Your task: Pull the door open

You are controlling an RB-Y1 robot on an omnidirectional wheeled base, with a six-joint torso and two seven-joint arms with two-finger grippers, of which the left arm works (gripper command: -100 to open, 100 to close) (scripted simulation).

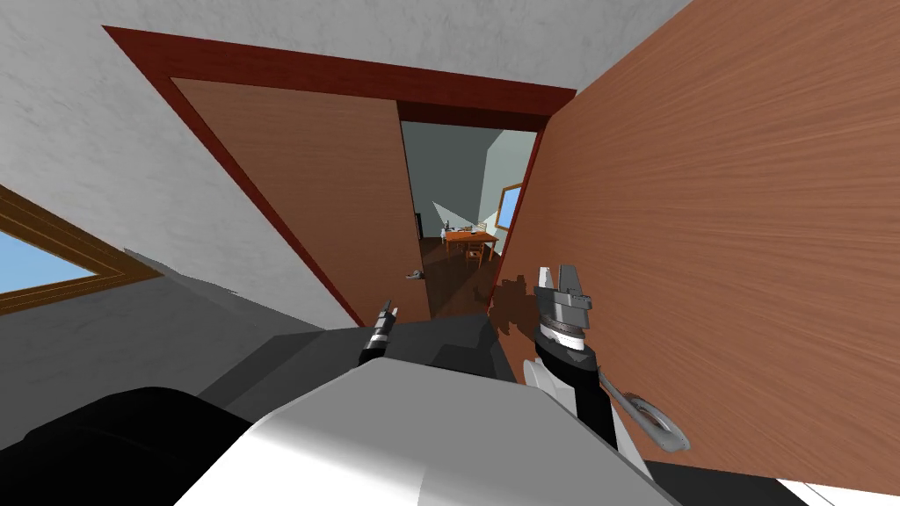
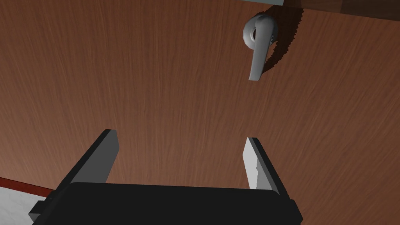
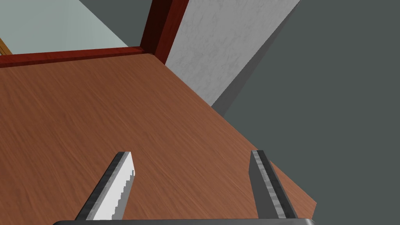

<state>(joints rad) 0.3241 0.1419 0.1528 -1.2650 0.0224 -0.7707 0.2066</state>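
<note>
Right of the gap in the red door frame [image 1: 352, 66], the door [image 1: 747, 220] stands swung wide, handle [image 1: 652, 420] free; left gripper [image 1: 388, 307] and right gripper [image 1: 557, 272] both spread, empty. Pull looks unfinished.

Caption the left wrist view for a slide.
Open left pincer faces the brown door; the grey handle lies beyond it, ungrasped.

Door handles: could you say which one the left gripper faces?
The lever handle on the left-hand leaf, ahead of the left gripper; the other handle is by the right arm.
</note>
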